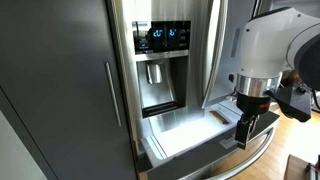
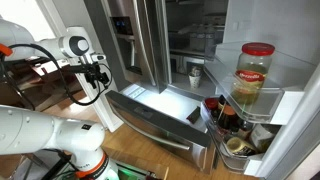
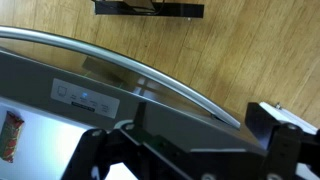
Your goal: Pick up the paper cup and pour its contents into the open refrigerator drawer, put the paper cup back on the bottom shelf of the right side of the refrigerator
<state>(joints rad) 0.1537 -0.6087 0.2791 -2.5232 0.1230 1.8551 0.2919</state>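
Refrigerator drawer [image 1: 188, 131] stands pulled out at the foot of the refrigerator [image 1: 165, 60], its bright white inside lit, at about six o'clock in both exterior views. Its curved bar handle [image 3: 100, 52] sweeps across the wrist view from nine o'clock towards four o'clock, with the steel front below it and the wooden floor [image 3: 240, 50] beyond at two o'clock.

What seems to be the paper cup [image 2: 195, 72], small and blurred, stands on a low shelf in the open right compartment, at one o'clock from the drawer.

The gripper [image 1: 246, 135] hangs near the drawer's front at four o'clock, pointing down. In the wrist view its jaws are spread wide and grip nothing.

The blue-lit display [image 1: 162, 37] sits at twelve o'clock above the dispenser recess [image 1: 157, 88]. The open door [image 2: 285, 75] fills three o'clock and carries a red-lidded jar [image 2: 255, 75]. Dark grey cabinet panels [image 1: 50, 90] stand at nine o'clock.
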